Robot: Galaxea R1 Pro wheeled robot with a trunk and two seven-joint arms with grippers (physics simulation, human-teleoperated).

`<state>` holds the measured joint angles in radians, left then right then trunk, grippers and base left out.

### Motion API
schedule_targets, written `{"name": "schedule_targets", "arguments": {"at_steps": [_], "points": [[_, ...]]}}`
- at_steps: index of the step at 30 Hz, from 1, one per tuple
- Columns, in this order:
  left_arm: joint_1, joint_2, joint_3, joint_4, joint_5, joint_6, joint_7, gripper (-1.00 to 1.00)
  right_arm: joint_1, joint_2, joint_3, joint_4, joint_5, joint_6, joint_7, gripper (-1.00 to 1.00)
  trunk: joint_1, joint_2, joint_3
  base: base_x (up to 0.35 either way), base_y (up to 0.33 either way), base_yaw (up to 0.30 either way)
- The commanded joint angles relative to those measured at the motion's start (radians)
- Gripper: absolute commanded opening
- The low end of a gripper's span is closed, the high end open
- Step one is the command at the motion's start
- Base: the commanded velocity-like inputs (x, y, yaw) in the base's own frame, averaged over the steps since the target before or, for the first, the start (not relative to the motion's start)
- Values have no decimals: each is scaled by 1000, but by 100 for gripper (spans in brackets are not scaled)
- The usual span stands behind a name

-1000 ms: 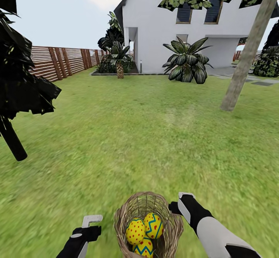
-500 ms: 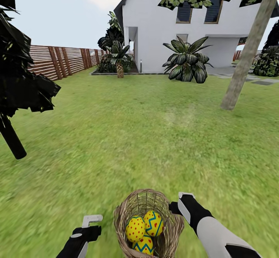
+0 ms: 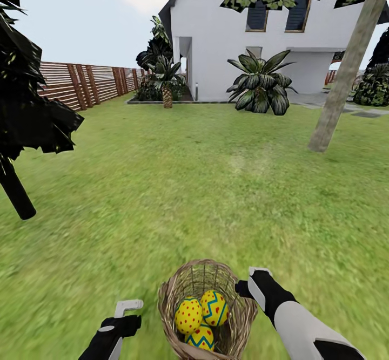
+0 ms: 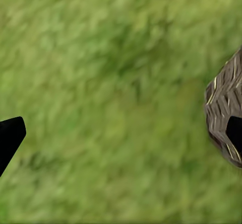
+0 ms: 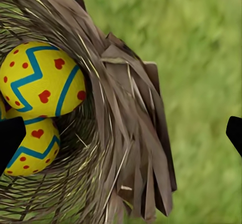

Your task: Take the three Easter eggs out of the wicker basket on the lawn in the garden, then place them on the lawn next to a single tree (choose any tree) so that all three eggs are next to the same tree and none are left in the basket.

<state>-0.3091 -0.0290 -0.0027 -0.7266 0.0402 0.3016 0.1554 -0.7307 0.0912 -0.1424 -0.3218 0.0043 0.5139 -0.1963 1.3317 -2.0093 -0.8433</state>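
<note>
The wicker basket point(image 3: 237, 317) sits on the lawn point(image 3: 194, 187) just in front of me, with three Easter eggs point(image 3: 189, 316) inside. Two of the eggs point(image 5: 43, 80) appear close up in the right wrist view. My right gripper point(image 3: 252, 283) is open at the basket's right rim, and the basket point(image 5: 126, 133) wall lies between its spread fingertips point(image 5: 10, 138). My left gripper point(image 3: 127, 310) hangs open over grass left of the basket point(image 4: 222, 113), apart from it. A tree point(image 3: 346, 74) with a bare grey-brown trunk rises from the lawn far to the right.
A black conifer point(image 3: 16, 192) stands close at the left. Beyond the open grass are a white house point(image 3: 227, 36), two short palms point(image 3: 262, 87) and a brown slatted fence point(image 3: 81, 85). Paving slabs point(image 3: 367, 114) lie behind the tree.
The whole picture has slid up a little, the basket most, so the camera has moved. Both arms keep their place in the view, and the eggs stay in the basket.
</note>
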Motion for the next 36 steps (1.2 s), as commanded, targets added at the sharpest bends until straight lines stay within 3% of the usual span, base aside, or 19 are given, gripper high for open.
{"name": "schedule_targets", "arguments": {"at_steps": [1,18,22,23,36], "points": [[0,0,0,-2,5,5,4,100,0,1,-5,-2,0,5,-3,100,4,-8,-4,0,0,0],[-1,0,0,-1,4,5,4,100,-1,1,-3,6,1,5,-3,100,69,-127,-57,0,0,0],[-1,0,0,-1,4,5,4,100,-1,1,-3,9,2,5,-3,100,69,-127,-57,0,0,0],[-1,0,0,-1,4,5,4,100,-1,1,-3,10,2,5,-3,-100,69,-127,-57,0,0,0],[-1,0,0,-2,5,5,4,100,-1,-8,-3,26,2,5,-3,-100,69,-127,-57,0,0,0]]}}
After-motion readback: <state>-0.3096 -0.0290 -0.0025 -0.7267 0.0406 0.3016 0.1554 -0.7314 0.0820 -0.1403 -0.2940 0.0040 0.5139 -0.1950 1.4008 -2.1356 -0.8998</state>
